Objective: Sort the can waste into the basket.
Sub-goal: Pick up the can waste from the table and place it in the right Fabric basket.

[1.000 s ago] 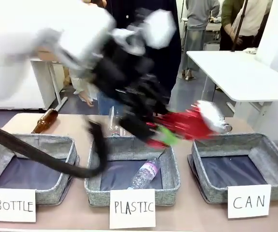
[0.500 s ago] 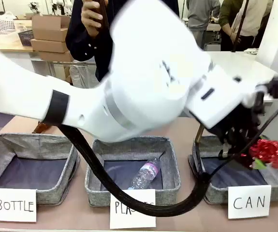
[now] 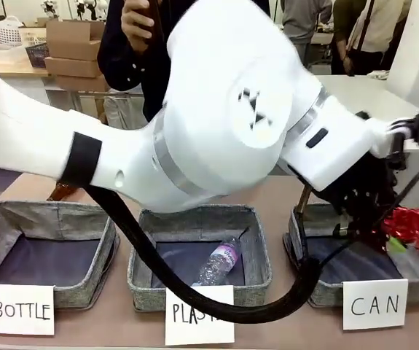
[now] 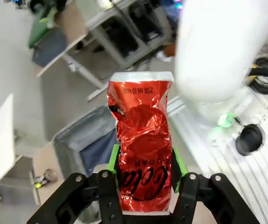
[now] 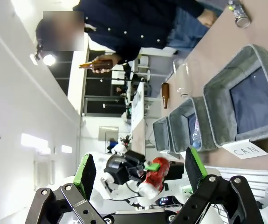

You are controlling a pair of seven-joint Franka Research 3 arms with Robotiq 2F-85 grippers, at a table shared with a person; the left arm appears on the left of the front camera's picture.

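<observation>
- Left hand [image 4: 145,163] grips a dented red drink can [image 4: 140,140] between its green pads, which press on the can's two sides near the bottom of the left wrist frame.
- From the front, this hand sits at the right edge of the frame, and the red can shows just above the right part of the grey basket [image 3: 324,290].
- A white card reading "CAN" [image 3: 375,304] stands against that basket's front wall, at lower right.
- Beyond the held can, the left wrist view looks down on the same basket's dark lining.
- A second small can [image 4: 44,178] lies on the brown surface [image 3: 282,197] at lower left of the left wrist frame, outside the basket.
- Right hand [image 5: 138,172] is spread wide, with nothing between its fingers.
- In the middle basket [image 3: 256,281], a clear plastic bottle [image 3: 220,262] lies on the lining.
- At lower left, a third basket [image 3: 49,213] carries a "BOTTLE" card [image 3: 18,309].
- At the top of the front frame, a person's hand [image 3: 138,25] holds a brown bottle.
</observation>
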